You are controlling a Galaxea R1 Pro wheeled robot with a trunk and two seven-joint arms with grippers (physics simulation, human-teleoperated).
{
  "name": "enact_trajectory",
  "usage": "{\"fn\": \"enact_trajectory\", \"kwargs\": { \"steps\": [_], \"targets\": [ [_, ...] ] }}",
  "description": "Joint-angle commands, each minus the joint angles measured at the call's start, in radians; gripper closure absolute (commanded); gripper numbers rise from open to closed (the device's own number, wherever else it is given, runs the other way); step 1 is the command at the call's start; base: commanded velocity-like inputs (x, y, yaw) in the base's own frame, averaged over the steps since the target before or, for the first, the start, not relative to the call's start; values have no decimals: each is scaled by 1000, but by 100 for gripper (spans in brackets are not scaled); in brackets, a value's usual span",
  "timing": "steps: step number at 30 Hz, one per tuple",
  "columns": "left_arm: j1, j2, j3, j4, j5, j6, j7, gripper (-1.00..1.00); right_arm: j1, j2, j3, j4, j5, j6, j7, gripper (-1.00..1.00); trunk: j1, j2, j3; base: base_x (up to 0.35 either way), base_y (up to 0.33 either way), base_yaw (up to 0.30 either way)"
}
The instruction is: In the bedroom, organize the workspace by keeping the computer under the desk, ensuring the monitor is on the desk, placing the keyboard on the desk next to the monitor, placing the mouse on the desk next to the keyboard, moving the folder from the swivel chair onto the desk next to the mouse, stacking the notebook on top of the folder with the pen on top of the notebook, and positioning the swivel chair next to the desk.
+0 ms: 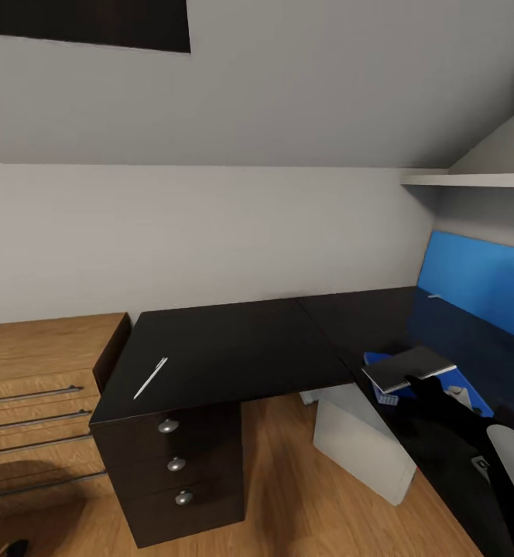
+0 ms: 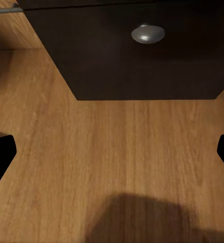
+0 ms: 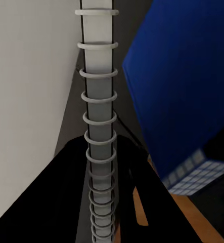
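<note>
My right gripper [image 1: 426, 385] is shut on a grey spiral-bound notebook [image 1: 409, 367], holding it just above the blue folder [image 1: 377, 360] on the right wing of the black desk [image 1: 234, 348]. In the right wrist view the notebook's wire spine [image 3: 99, 116] runs between my black fingers [image 3: 66, 192], with the folder [image 3: 187, 86] beside it. A thin white pen [image 1: 150, 377] lies on the desk's left part. A blue panel [image 1: 481, 282] stands at the desk's right. The white computer case [image 1: 361, 442] sits on the floor under the desk. My left gripper [image 2: 112, 147] hangs open over the wooden floor.
The desk's black drawer unit [image 1: 176, 472] with round knobs [image 2: 147, 34] stands at its left end. A wooden dresser [image 1: 40, 402] with metal handles is beside it. A white shelf [image 1: 474, 179] hangs high on the right wall. Bare wood floor [image 1: 288, 503] lies before the desk.
</note>
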Motion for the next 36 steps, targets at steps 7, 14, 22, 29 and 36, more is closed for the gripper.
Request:
{"fn": "enact_trajectory", "kwargs": {
  "steps": [7,14,22,29,36],
  "targets": [
    [-1,1,-9,0,11,-4,6,-100,-1,1,-4,-1,-15,-41,-10,100,0,-1,-1,0,0,-2],
    [-1,1,-9,0,11,-4,6,-100,-1,46,-3,-8,-21,-180,-12,100,0,-1,-1,0,0,0],
    [-1,1,-8,0,11,-4,6,-100,-1,107,-5,-37,-19,-274,-14,100,0,-1,-1,0,0,0],
    [-1,1,-8,0,11,-4,6,-100,-1,139,-6,-51,-20,-374,-15,100,0,-1,-1,0,0,0],
    [-1,1,-8,0,11,-5,6,-100,-1,142,-8,-53,-31,-382,-14,100,0,-1,-1,0,-34,0]
  ]
}}
